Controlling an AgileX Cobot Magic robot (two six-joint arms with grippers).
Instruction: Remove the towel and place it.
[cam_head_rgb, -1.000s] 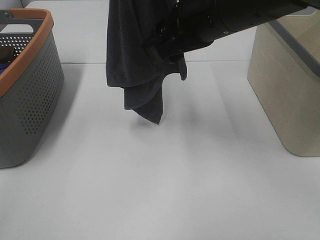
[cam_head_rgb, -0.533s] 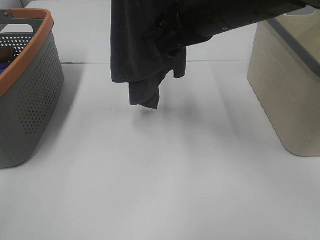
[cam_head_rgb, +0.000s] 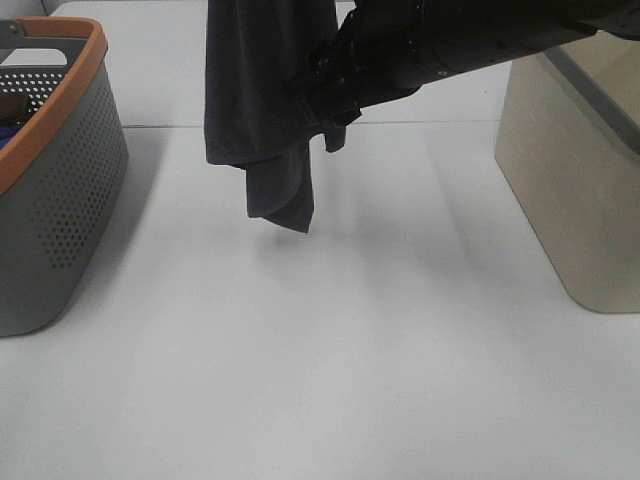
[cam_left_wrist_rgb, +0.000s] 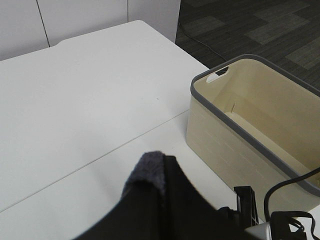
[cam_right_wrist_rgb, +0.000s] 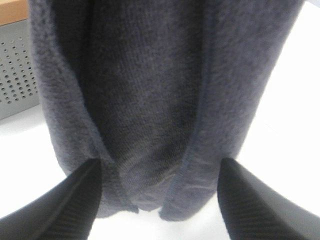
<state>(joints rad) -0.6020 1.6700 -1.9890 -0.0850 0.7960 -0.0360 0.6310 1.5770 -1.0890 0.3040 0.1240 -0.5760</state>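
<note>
Exterior high view gives us the towel (cam_head_rgb: 262, 110) hanging at twelve o'clock, its lowest tip near the table (cam_head_rgb: 350, 350). We read the left gripper as clamped on its upper part (fingers hidden under cloth). Our right gripper (cam_right_wrist_rgb: 160, 164) has its fingers (cam_right_wrist_rgb: 70, 200) spread wide, one either side of the hanging folds. A grey basket (cam_head_rgb: 60, 200) sits at nine o'clock, a beige bin (cam_head_rgb: 570, 190) at three.

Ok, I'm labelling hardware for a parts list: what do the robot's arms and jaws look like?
The right arm is bulky and matte black all over. The right gripper has two dark, tapered jaws. By the left wrist runs a thin black cable.
</note>
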